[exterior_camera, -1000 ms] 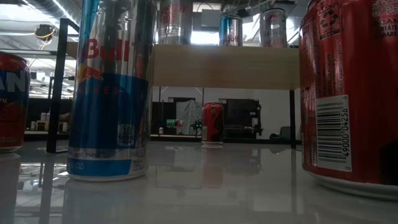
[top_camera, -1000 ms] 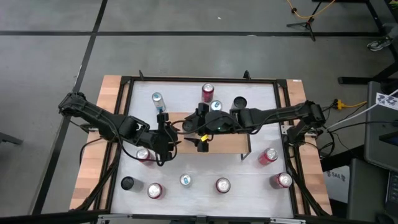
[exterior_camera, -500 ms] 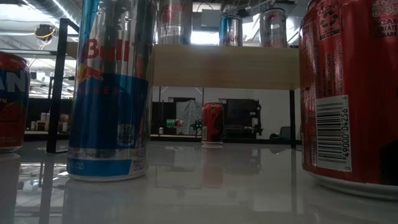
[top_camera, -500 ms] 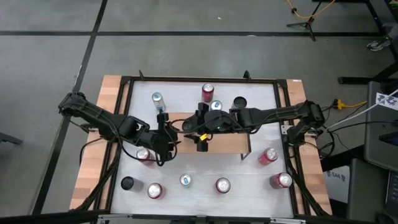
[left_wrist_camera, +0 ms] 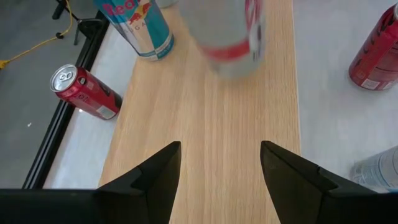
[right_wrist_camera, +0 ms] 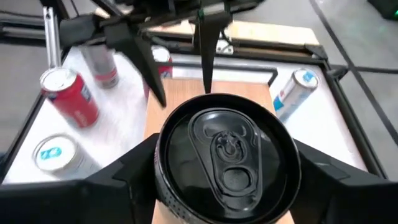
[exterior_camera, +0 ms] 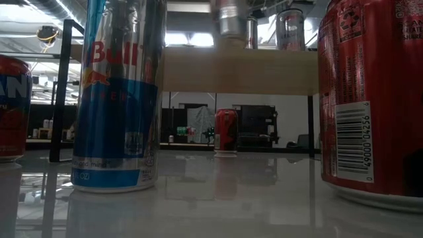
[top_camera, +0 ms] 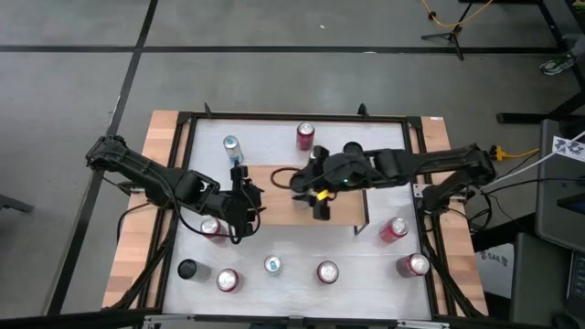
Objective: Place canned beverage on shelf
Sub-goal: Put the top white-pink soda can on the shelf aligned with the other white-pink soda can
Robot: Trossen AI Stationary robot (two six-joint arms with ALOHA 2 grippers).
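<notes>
The shelf (top_camera: pixel 274 208) stands mid-table; its wooden top also shows in the low view (exterior_camera: pixel 238 69) and in the left wrist view (left_wrist_camera: pixel 211 124). My right gripper (top_camera: pixel 315 192) is above it, shut on a silver can with a red band (left_wrist_camera: pixel 230 37) and a dark lid (right_wrist_camera: pixel 227 155). In the low view this can (exterior_camera: pixel 231 18) hovers over the board. Another can (exterior_camera: pixel 291 30) stands on the shelf. My left gripper (left_wrist_camera: pixel 217 177) is open over the shelf's left end (top_camera: pixel 245 203), with nothing between its fingers. My right gripper pinches the can's upper side wall (right_wrist_camera: pixel 160 163) between its two fingers, one on each side just below the lid. The fingers come slanting down from the table's right side. The can is upright and lifted clear of the shelf's top.
Loose cans ring the shelf on the white tabletop (top_camera: pixel 366 265): a blue one (top_camera: pixel 230 146) and a red one (top_camera: pixel 304 135) far, red ones (top_camera: pixel 212 227) (top_camera: pixel 393 228) at the sides, several more near the front edge. A blue can (left_wrist_camera: pixel 140 31) is at the shelf's far edge.
My right gripper has risen and gone toward the table's right edge with the silver can. The can stood on the shelf's top a second ago and now hangs upright, clear of the board.
</notes>
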